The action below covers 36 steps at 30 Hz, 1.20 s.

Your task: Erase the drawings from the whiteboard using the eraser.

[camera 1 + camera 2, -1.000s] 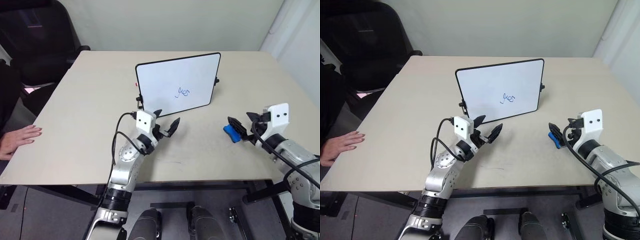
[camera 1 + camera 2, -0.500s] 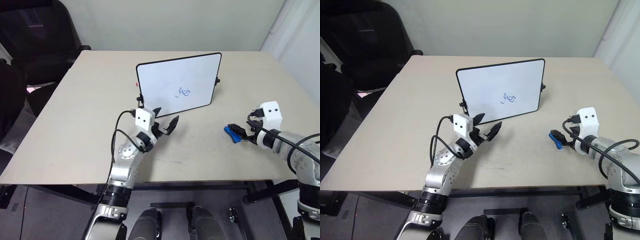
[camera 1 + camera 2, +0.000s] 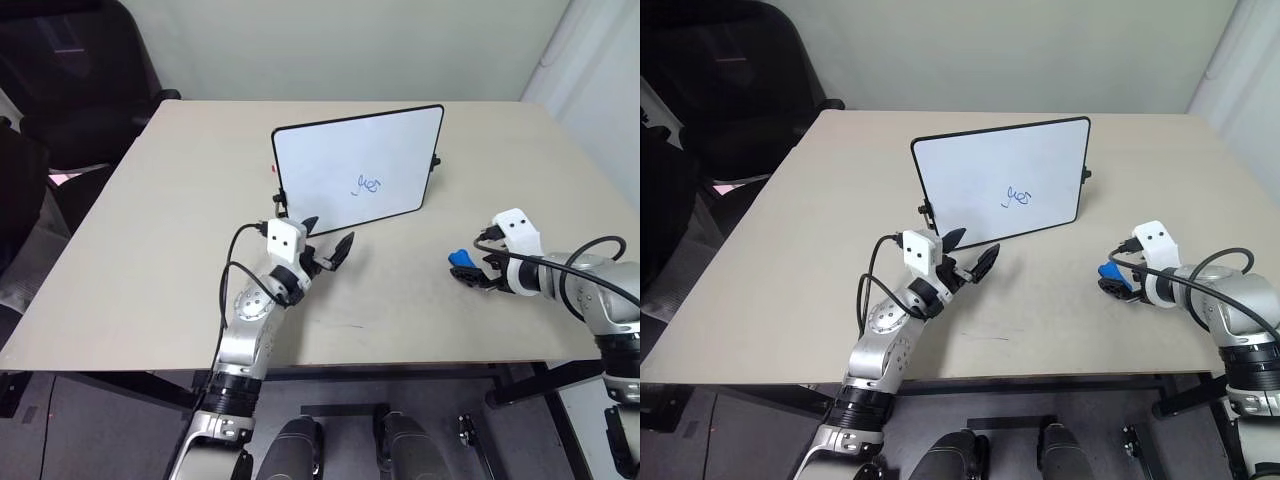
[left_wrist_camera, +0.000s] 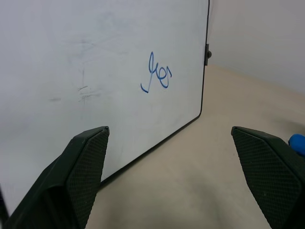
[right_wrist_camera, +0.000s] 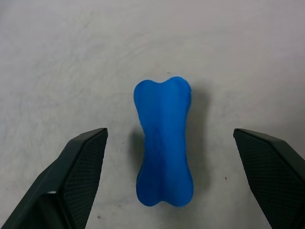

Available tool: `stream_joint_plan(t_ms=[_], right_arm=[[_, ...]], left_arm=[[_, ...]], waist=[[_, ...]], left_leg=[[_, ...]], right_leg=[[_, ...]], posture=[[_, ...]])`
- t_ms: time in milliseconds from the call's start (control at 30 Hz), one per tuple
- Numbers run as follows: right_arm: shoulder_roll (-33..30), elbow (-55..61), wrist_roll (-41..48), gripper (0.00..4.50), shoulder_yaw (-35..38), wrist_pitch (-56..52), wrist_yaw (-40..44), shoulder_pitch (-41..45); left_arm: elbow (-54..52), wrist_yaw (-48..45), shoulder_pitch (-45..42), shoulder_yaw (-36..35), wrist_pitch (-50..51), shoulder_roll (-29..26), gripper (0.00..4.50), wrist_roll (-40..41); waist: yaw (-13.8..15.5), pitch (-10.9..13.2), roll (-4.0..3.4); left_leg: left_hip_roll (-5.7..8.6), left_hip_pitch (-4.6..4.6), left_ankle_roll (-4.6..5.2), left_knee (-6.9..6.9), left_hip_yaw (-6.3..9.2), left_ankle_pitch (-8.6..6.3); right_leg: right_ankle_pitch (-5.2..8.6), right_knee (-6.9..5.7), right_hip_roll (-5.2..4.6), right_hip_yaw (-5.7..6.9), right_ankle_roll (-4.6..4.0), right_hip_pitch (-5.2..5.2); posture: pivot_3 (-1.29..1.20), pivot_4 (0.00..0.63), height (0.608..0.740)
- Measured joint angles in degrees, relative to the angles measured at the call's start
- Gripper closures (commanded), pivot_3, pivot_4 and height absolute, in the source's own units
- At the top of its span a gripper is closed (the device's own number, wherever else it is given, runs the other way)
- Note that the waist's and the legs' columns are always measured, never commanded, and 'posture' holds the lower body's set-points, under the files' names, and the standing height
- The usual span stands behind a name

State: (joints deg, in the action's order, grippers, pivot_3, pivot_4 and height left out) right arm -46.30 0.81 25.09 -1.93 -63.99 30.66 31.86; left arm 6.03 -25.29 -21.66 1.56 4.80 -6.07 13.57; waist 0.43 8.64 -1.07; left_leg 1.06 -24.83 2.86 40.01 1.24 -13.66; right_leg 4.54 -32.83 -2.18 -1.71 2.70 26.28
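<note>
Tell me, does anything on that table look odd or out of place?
Nothing stands out. The whiteboard stands propped on the table with a small blue scribble, and the blue eraser lies intact between the open right claw's fingers.

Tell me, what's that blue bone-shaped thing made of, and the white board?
The small blue bone-shaped eraser looks like soft matte foam or rubber: dull, rounded edges, no shine. The white rectangular whiteboard looks like smooth coated board, faintly smudged, with a thin black frame, probably plastic. I can't be sure.
</note>
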Motion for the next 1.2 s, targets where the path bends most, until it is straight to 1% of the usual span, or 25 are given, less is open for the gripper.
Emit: stream_joint_plan(t_ms=[100,167,233,267,467,567,667,700,733,767,867,933,1000,1100,1200], right_arm=[[-1.3,-2.1,-1.8,0.6,-2.7,0.7,2.3,1.6],[-1.9,-3.1,-2.7,1.21,-3.9,1.0,3.6,1.7],[-1.9,-4.0,-3.1,2.02,-4.5,1.1,4.9,1.7],[-2.0,-4.3,-3.2,2.28,-4.8,1.1,5.4,1.8],[-2.8,-4.4,-4.3,2.28,-5.9,1.0,8.5,2.6],[-2.8,-4.7,-5.1,2.85,-6.2,1.1,8.9,2.6],[-2.8,-4.7,-5.6,3.74,-6.2,1.3,9.7,2.6],[-2.9,-4.6,-5.7,3.99,-6.2,1.3,9.9,2.6],[-3.0,-4.6,-5.7,4.11,-6.2,1.4,10.0,2.6],[-3.1,-4.3,-5.8,4.19,-6.2,1.4,10.2,2.6],[-3.2,-1.9,-5.3,4.2,-5.5,1.3,10.7,2.5],[-2.9,1.0,-4.2,4.2,-3.6,1.0,10.7,2.5],[-0.9,3.9,-3.2,4.2,-1.2,0.3,10.1,2.6],[7.8,6.6,-1.5,4.2,3.2,-2.0,4.9,5.4],[12.7,7.0,-1.0,4.2,5.5,-3.1,0.8,8.0]], left_arm=[[-1.2,0.5,0.5,-0.2,0.0,0.0,0.0,0.0],[-1.6,0.7,0.6,-0.4,0.0,0.0,0.0,0.0],[-2.0,0.8,0.9,-0.4,0.0,0.1,0.0,0.0],[-2.1,0.8,0.9,-0.4,0.1,0.1,0.0,0.0],[-3.0,1.1,1.8,-0.4,0.2,0.3,0.0,0.0],[-3.3,1.5,1.8,-0.4,0.2,0.4,0.0,0.0],[-3.4,1.6,1.8,-0.4,0.2,0.4,0.0,0.0],[-3.4,1.6,1.8,-0.4,0.2,0.4,0.0,0.0],[-3.4,1.6,1.8,-0.4,0.2,0.4,0.0,0.0],[-3.4,1.6,1.8,-0.4,0.2,0.4,0.0,0.0],[-3.4,1.6,1.8,-0.4,0.2,0.4,0.0,0.0],[-3.4,1.6,1.8,-0.3,0.2,0.4,0.0,0.0],[-3.4,1.6,1.7,-0.4,0.2,0.4,0.0,0.0],[-3.4,1.6,1.7,-0.3,0.2,0.4,0.0,0.0],[-3.4,1.6,1.7,-0.2,0.2,0.3,0.0,0.0]], waist=[[0.1,0.0,0.0],[0.1,0.0,0.0],[0.1,0.0,0.0],[0.1,0.0,0.0],[0.1,0.0,0.0],[0.1,0.0,0.0],[0.1,0.0,0.0],[0.1,0.0,0.0],[0.1,0.0,0.0],[0.1,0.0,0.0],[0.1,0.0,0.0],[0.1,0.0,0.0],[0.0,0.0,0.0],[-0.3,0.0,-0.01],[-0.3,0.0,-0.01]], left_leg=[[0.0,0.0,0.0,0.0,0.03,0.01],[0.0,0.0,0.01,0.0,0.03,0.01],[0.0,0.0,0.0,0.0,0.0,0.0],[0.0,0.0,0.01,0.0,0.0,0.0],[-0.01,0.01,0.01,0.0,0.01,0.01],[-0.01,0.01,0.01,0.01,0.0,0.01],[-0.01,0.02,0.01,0.01,0.01,0.01],[-0.01,0.02,0.01,0.01,0.01,0.01],[-0.01,0.02,0.01,0.01,0.0,0.01],[0.0,0.02,0.02,0.02,0.0,0.02],[-0.01,0.02,0.02,0.02,0.0,0.02],[-0.01,0.02,0.01,0.02,0.01,0.02],[-0.01,0.03,0.01,0.02,0.0,0.02],[0.0,0.18,0.02,0.02,-0.04,0.03],[-0.01,0.21,0.03,0.02,-0.03,0.05]], right_leg=[[0.0,0.0,0.0,0.02,-0.01,-0.01],[0.01,-0.01,0.0,0.02,-0.01,-0.01],[0.01,-0.01,0.0,0.01,-0.01,0.0],[0.01,-0.01,0.0,0.01,-0.01,0.0],[0.0,-0.01,0.0,0.02,-0.03,-0.02],[0.0,-0.01,-0.01,0.01,-0.03,-0.01],[0.0,-0.02,-0.01,0.01,-0.03,-0.02],[0.0,-0.02,-0.01,0.01,-0.04,-0.02],[-0.01,-0.02,-0.01,0.01,-0.04,-0.02],[-0.01,-0.02,-0.01,0.01,-0.04,-0.02],[-0.01,-0.03,-0.01,0.01,-0.05,-0.01],[-0.01,-0.03,0.0,0.02,-0.05,-0.01],[0.0,-0.03,0.0,0.02,-0.07,-0.02],[-0.04,-0.07,0.0,-0.01,-0.13,-0.08],[-0.08,-0.09,0.0,0.01,-0.18,-0.08]], posture=[[0.0,0.15,0.74],[0.0,0.15,0.74],[0.0,0.15,0.74],[0.0,0.15,0.74],[0.0,0.15,0.74],[0.0,0.15,0.74],[0.0,0.15,0.74],[0.0,0.15,0.74],[0.0,0.15,0.74],[0.0,0.15,0.74],[0.0,0.15,0.74],[0.0,0.15,0.74],[0.0,0.15,0.74],[0.0,0.15,0.74],[0.0,0.15,0.74]])
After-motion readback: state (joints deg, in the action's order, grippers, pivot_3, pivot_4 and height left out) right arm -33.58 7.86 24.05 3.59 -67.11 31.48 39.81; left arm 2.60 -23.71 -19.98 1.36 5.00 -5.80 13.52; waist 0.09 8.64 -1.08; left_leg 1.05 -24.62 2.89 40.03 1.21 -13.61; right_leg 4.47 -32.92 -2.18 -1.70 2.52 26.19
